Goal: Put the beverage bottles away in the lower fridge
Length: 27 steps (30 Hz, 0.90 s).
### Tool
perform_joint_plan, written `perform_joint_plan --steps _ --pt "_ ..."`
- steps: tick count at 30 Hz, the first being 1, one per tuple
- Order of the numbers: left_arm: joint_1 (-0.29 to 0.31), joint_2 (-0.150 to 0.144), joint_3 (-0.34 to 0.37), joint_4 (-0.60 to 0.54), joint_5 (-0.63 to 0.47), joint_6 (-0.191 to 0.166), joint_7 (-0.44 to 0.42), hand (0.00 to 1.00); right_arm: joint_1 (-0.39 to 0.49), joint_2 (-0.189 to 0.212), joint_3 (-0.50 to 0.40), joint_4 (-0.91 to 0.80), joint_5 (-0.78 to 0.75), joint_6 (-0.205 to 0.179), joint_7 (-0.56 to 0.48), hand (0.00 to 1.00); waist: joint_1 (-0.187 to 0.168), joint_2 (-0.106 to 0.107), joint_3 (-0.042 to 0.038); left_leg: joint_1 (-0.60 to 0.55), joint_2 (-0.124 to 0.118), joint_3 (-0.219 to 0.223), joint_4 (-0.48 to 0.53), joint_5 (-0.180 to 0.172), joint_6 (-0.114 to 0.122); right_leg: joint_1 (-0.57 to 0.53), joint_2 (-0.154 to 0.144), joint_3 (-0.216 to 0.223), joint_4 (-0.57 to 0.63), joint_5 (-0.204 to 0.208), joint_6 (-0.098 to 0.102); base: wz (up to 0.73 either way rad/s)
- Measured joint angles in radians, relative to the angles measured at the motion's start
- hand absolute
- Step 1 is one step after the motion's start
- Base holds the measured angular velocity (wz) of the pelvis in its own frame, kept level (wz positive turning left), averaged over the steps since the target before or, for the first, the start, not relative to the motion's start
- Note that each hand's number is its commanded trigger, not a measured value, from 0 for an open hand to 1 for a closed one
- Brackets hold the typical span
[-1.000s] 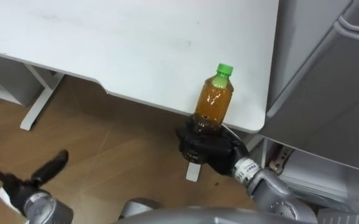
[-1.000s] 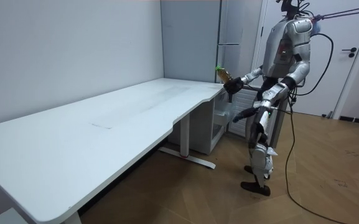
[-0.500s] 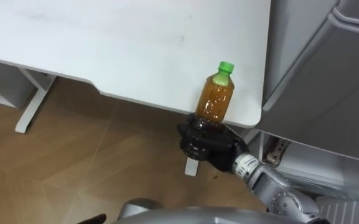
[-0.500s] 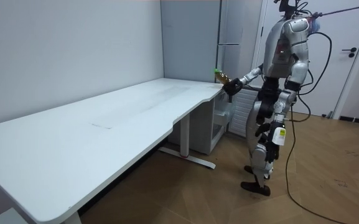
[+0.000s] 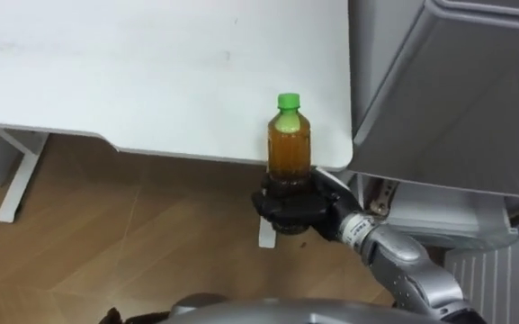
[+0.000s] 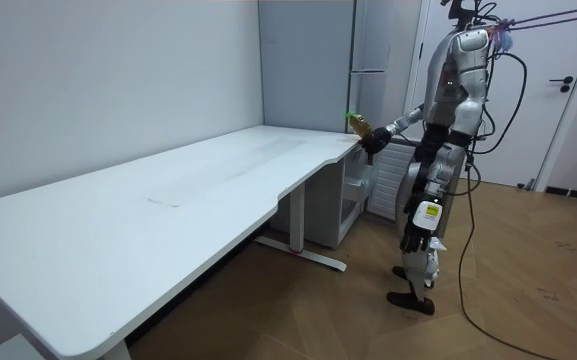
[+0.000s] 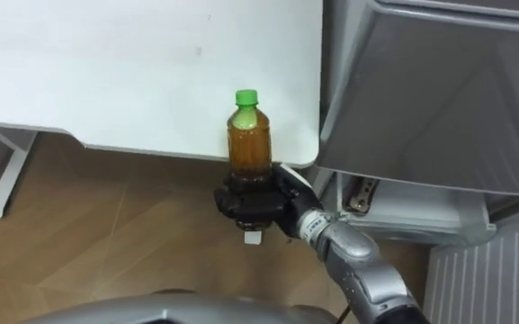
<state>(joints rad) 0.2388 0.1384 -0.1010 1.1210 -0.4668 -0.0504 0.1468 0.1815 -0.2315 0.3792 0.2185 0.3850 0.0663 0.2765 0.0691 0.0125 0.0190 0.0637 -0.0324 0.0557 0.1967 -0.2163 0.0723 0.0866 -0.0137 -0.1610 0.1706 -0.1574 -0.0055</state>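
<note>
A white desk [image 5: 106, 72] is seen above a wooden floor [image 5: 106, 234], with a grey fridge [image 5: 457, 99] set just beside its corner. A green-capped bottle [image 5: 289, 148] of amber drink is held upright at that corner, its base clamped in the curled right hand [image 5: 295, 205]. The left hand [image 6: 426, 218] is lowered beside the robot's body.

The table's [image 5: 151, 81] rounded corner is sitting just beside the grey fridge [image 5: 448, 99], leaving only a narrow gap between them. The right hand [image 5: 293, 205], curled round the bottle's [image 5: 289, 144] base, is hanging just off that corner. Left of it, bare floor [image 5: 133, 234] is lying open along the table's front edge, with a white table leg [image 5: 12, 175] standing well apart.
</note>
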Motion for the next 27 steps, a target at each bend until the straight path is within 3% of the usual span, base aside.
perform_joint_plan --steps 8,12,15,16,17,19,21,23,27 --pt "-0.007 -0.001 0.002 0.004 0.0 -0.004 -0.03 0.0 0.033 0.015 -0.013 -0.057 -0.202 -0.001 -0.157 1.0 -0.034 0.005 -0.006 0.002 0.002 0.024 0.0 0.004 0.006 -0.005 0.0 0.021 0.001 0.011 0.003 -0.07" --pt "-0.018 -0.003 0.003 0.04 -0.001 -0.018 -0.032 0.0 0.049 0.025 -0.018 -0.075 -0.22 -0.003 -0.234 1.0 -0.051 0.008 -0.0084 0.0 0.001 0.034 0.001 0.006 0.009 -0.012 -0.002 0.024 0.003 0.018 0.005 -0.05" --pt "-0.018 -0.01 0.02 0.061 -0.001 -0.02 -0.032 0.0 0.078 0.053 -0.076 -0.084 -0.229 -0.038 -0.34 1.0 -0.072 0.015 -0.0117 -0.003 0.001 0.043 0.006 0.006 0.012 -0.021 -0.003 0.033 0.013 0.021 0.007 -0.11" --pt "-0.019 -0.013 0.02 0.07 -0.001 -0.02 -0.032 0.0 0.077 0.067 -0.122 -0.084 -0.231 -0.046 -0.407 1.0 -0.078 0.022 -0.0161 -0.002 0.001 0.048 0.008 0.005 0.014 -0.023 -0.003 0.038 0.017 0.021 0.008 -0.14" --pt "-0.019 -0.014 0.02 0.074 -0.001 -0.021 -0.032 0.0 0.076 0.054 -0.141 -0.086 -0.28 -0.077 -0.447 1.0 -0.084 0.027 -0.02 0.0 0.0 0.051 0.008 0.004 0.016 -0.023 -0.003 0.047 0.019 0.022 0.009 -0.1" --pt "-0.016 -0.011 0.02 0.077 -0.001 -0.021 -0.031 0.0 0.076 0.044 -0.179 -0.1 -0.275 -0.107 -0.491 1.0 -0.094 0.03 -0.0193 0.001 -0.001 0.053 0.008 0.004 0.016 -0.025 -0.003 0.049 0.021 0.023 0.011 -0.08" --pt "-0.016 -0.011 0.018 0.077 0.0 -0.021 -0.032 0.0 0.073 0.065 -0.233 -0.11 -0.251 -0.13 -0.566 1.0 -0.098 0.032 -0.0186 0.0 0.0 0.058 0.008 0.004 0.016 -0.034 -0.003 0.055 0.031 0.024 0.01 -0.11" --pt "-0.012 -0.012 0.018 0.077 -0.001 -0.021 -0.032 0.0 0.072 0.082 -0.308 -0.108 -0.18 -0.135 -0.661 1.0 -0.103 0.029 -0.0164 0.002 0.0 0.059 0.008 0.005 0.015 -0.033 -0.003 0.055 0.032 0.024 0.01 -0.03" --pt "-0.003 -0.011 0.018 0.076 -0.002 -0.02 -0.029 0.0 0.072 0.089 -0.37 -0.074 -0.108 -0.136 -0.787 1.0 -0.115 0.029 -0.0153 0.006 0.0 0.06 0.007 0.006 0.013 -0.036 -0.002 0.055 0.03 0.016 0.008 -0.01"
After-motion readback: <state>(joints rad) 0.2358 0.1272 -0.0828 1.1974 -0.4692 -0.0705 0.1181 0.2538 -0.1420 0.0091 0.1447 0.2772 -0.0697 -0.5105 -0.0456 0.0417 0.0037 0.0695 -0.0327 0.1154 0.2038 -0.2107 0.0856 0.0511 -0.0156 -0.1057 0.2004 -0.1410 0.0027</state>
